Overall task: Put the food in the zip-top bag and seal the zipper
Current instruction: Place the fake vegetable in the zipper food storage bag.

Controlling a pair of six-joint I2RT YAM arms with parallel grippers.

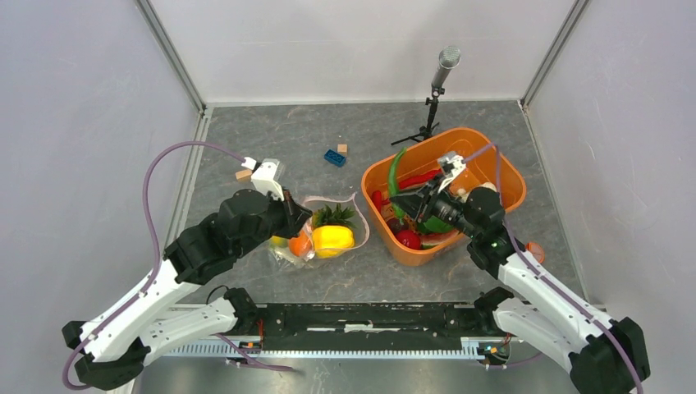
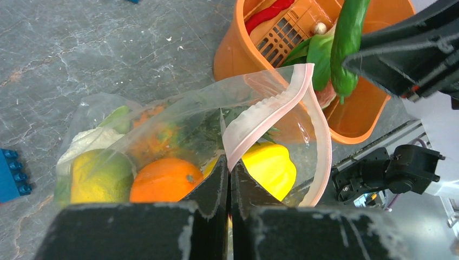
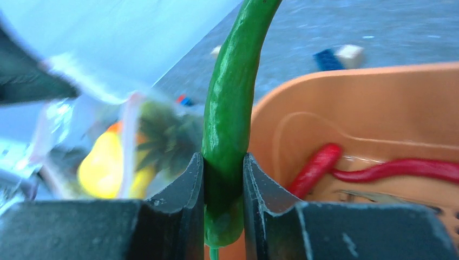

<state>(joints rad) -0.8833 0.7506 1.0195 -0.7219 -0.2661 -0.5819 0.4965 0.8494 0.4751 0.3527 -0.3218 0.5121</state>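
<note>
- In the top view we see the clear, crinkly zip-top plastic bag (image 1: 354,215) lying on the grey marbled table (image 1: 246,139) just left of centre. Its mouth is on the side toward the round-cornered orange plastic basket (image 1: 505,172) at the right.
- The left gripper (image 2: 229,165) has its two black fingers pressed together on the bag's mouth edge, at the bottom centre of the left wrist view. The pale pink zipper strip (image 2: 281,103) runs down between them, and its two halves are parted, so the mouth gapes.
- Through the film we make out a round orange toy fruit (image 2: 165,181), a yellow toy pepper (image 2: 270,165), a yellow-green toy fruit (image 2: 100,176) and a white toy cauliflower (image 2: 86,143), all inside the bag.
- From above, a spiky green-leaved toy pineapple (image 1: 332,216) also sits in the bag, just above the yellow pepper.
- The right gripper (image 3: 223,184) is clamped around the lower part of a long curved green toy pepper (image 3: 230,108), which stands upright between the fingers at centre frame.
- In the top view that green pepper hangs over the left part of the basket.
- Long red toy chilli pieces (image 3: 395,168) lie in the basket, at the lower right of the right wrist view.
- In the upper centre of the top view, a blue toy brick (image 1: 334,158) lies just beside a small tan wooden block (image 1: 342,148).
- A microphone on a small black stand (image 1: 443,70) is behind the basket.
</note>
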